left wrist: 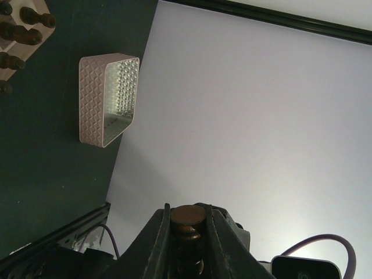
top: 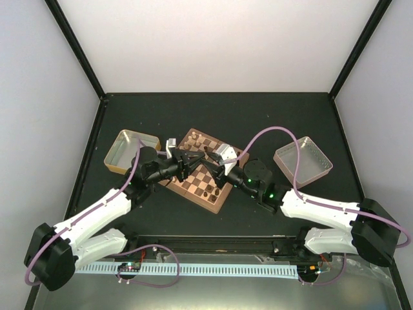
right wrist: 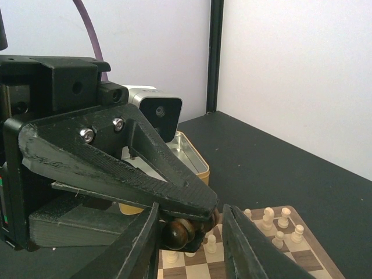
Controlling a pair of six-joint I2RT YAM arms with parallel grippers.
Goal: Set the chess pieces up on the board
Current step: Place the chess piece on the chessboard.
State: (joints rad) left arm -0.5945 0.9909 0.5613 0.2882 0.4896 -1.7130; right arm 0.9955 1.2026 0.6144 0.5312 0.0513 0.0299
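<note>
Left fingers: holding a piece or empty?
Holding. The left fingers pinch a dark brown chess piece, its round end showing between them.

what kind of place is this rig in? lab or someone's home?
Likely a lab test cell: blank white walls, black frame posts, robot arms bolted to a dark table.

The table I work over is a dark, matte black sheet, walled by pale panels at nine, twelve and three o'clock. Three things lie directly on it. The board sits near the middle, turned askew so one corner points toward twelve. At roughly nine o'clock from it rests a shallow gold tray, close by. At three o'clock, well apart, lies a pink tray.
</note>
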